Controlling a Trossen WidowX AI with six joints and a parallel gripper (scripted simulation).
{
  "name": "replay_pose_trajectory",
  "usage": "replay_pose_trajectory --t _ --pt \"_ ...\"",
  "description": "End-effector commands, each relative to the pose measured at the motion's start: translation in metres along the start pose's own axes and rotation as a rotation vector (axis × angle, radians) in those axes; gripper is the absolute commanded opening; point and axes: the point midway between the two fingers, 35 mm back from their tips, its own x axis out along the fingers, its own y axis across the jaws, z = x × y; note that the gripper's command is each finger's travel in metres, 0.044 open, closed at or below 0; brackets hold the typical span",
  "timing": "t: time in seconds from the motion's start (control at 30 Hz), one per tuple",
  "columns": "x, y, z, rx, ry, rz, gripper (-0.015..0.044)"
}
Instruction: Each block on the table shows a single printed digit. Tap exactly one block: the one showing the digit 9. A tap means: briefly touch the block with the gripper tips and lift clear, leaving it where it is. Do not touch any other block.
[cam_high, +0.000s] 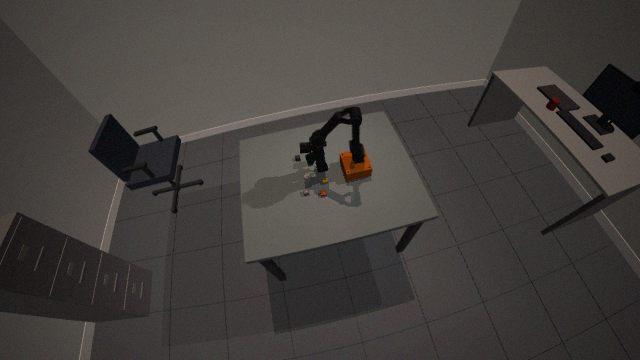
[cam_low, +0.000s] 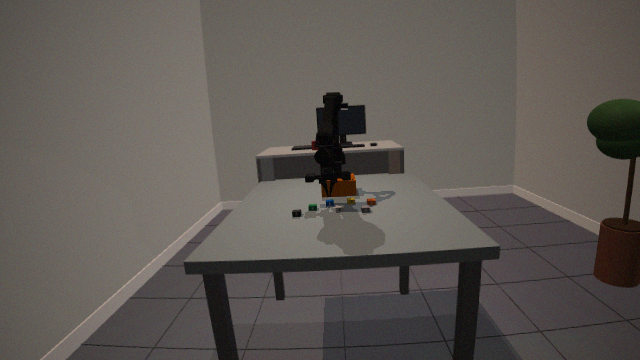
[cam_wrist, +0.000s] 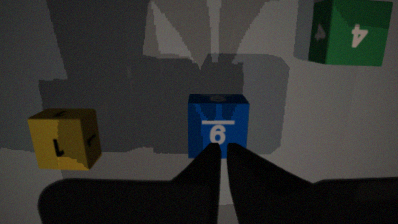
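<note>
The blue block (cam_low: 330, 203) (cam_wrist: 197, 132) sits on the table. In the wrist view its digit is upside down, with a bar above it; turned upright it reads as an underlined 9. In the top view the arm hides this block. My gripper (cam_high: 322, 168) (cam_low: 328, 194) (cam_wrist: 222, 152) is shut with nothing held. Its tips are together above the blue block and overlap its lower edge in the wrist view. A small gap shows between tips and block in the exterior view.
A yellow block (cam_high: 325, 181) (cam_low: 351, 201) (cam_wrist: 49, 129) shows 1; a green block (cam_low: 312, 207) (cam_wrist: 345, 55) shows 4. A black block (cam_high: 297, 158) (cam_low: 296, 213), an orange block (cam_high: 323, 193) (cam_low: 371, 201) and two whitish blocks (cam_low: 338, 209) (cam_low: 365, 209) stand around. The orange arm base (cam_high: 357, 173) is behind.
</note>
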Motion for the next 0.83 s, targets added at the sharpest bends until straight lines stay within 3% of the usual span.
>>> replay_pose_trajectory --t 0.0,0.13,0.47,0.63,0.8 --pt "-0.010 0.000 0.001 0.000 -0.005 0.000 0.0020" --pt "-0.021 0.028 0.017 0.000 -0.006 0.001 0.0125" --pt "-0.071 0.169 0.033 0.000 -0.008 0.015 0.0387" --pt "-0.094 0.232 0.012 0.000 -0.006 0.024 0.0400" --pt "-0.095 0.235 0.011 0.000 -0.006 0.025 0.0400"
